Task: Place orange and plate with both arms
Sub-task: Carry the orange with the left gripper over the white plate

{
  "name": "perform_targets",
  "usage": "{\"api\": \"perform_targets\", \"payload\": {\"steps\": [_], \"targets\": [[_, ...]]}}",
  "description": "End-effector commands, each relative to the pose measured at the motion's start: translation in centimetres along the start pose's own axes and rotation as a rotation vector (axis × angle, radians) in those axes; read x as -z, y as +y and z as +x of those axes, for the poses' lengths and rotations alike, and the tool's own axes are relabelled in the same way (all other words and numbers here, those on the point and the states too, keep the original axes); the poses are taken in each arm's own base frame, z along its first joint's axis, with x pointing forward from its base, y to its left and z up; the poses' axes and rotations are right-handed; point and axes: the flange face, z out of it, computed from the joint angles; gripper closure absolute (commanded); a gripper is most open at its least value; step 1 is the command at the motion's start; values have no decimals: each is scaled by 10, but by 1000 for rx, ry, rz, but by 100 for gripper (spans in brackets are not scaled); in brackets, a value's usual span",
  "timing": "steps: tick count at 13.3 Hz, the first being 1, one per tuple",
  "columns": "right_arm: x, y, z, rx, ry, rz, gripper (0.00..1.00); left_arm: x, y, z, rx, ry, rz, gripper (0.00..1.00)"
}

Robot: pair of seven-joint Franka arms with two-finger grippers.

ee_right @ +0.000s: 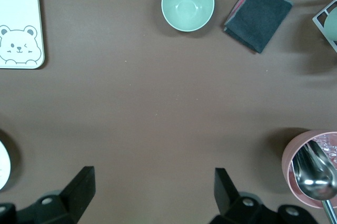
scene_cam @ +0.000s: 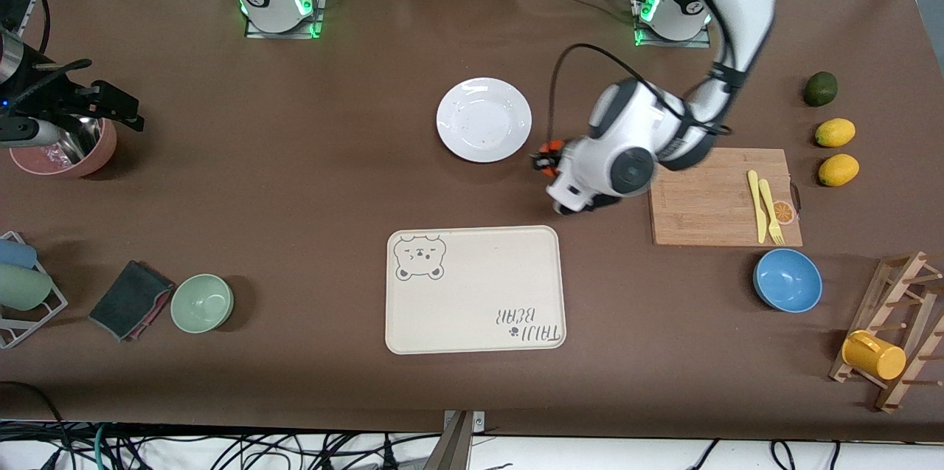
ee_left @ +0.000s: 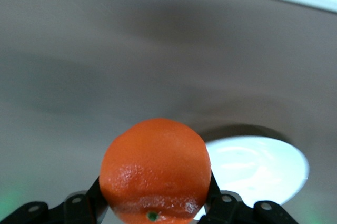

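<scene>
A: Where does the orange point(ee_left: 156, 170) stand right now?

B: It is clamped between the fingers of the left gripper point(scene_cam: 547, 159), up in the air over bare table point(scene_cam: 295, 160) just beside the white plate point(scene_cam: 484, 119), on the side toward the left arm's end. The left wrist view shows the fruit filling the space between the jaws, with the plate's rim below.

A: And the plate itself?

B: Flat on the table, with nothing on it, farther from the front camera than the cream bear tray point(scene_cam: 474, 290). Nothing grips it.

A: What is the right arm doing?

B: Waiting. The right gripper point(ee_right: 152, 192) hangs with its fingers spread wide and nothing between them, over the table near the pink bowl point(scene_cam: 68, 149) that has a metal spoon point(ee_right: 315, 173) in it, at the right arm's end.

A: So how far along is the job?

B: I would judge the orange picked but not yet set down, and the plate untouched. Both placements remain.
</scene>
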Motion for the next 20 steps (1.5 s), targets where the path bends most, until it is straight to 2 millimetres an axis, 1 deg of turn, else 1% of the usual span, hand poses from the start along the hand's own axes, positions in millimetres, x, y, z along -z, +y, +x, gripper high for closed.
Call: {"api": "perform_targets", "payload": {"steps": [1,2,3,4,5,6,7,8,9,10,11,13,15,16,17,18,19,20], "targets": [[3,-1,0,14,8,7,0,-51,57,-64,122,32,-25,100],[4,-1,1,16,13,0,0,-73,76,-91,142,59,-21,100],[3,0,3,14,21,1,0,-93,82,-102,157,82,-31,100],[2,0,3,14,24,2,0,-113,81,-105,155,114,-58,100],[3,0,3,14,26,2,0,-140,81,-109,147,142,-77,100],[3,0,3,14,26,2,0,-162,81,-112,139,157,-86,100],[3,0,3,14,28,3,0,-167,81,-107,146,158,-91,100],[3,0,3,14,28,3,0,-165,80,-104,152,157,-96,100],[3,0,3,14,25,4,0,-165,81,-105,152,153,-91,91],[3,0,3,14,25,4,0,-160,78,-98,166,151,-97,1],[3,0,3,14,23,4,0,-149,74,-87,186,144,-104,0],[3,0,3,14,25,4,0,-129,74,-80,215,100,-95,0],[6,-2,3,10,32,-1,0,-92,73,-67,261,22,-94,0],[7,-8,4,17,33,-3,0,-67,72,-58,266,-12,-83,0],[8,-11,3,16,36,-3,0,-38,64,-41,278,-51,-74,0],[9,-10,3,12,40,7,0,-13,51,-23,289,-77,-63,0],[9,-10,4,12,40,7,0,12,32,-2,285,-99,-61,0],[9,-9,3,17,38,0,0,38,4,23,254,-119,-63,0]]}}
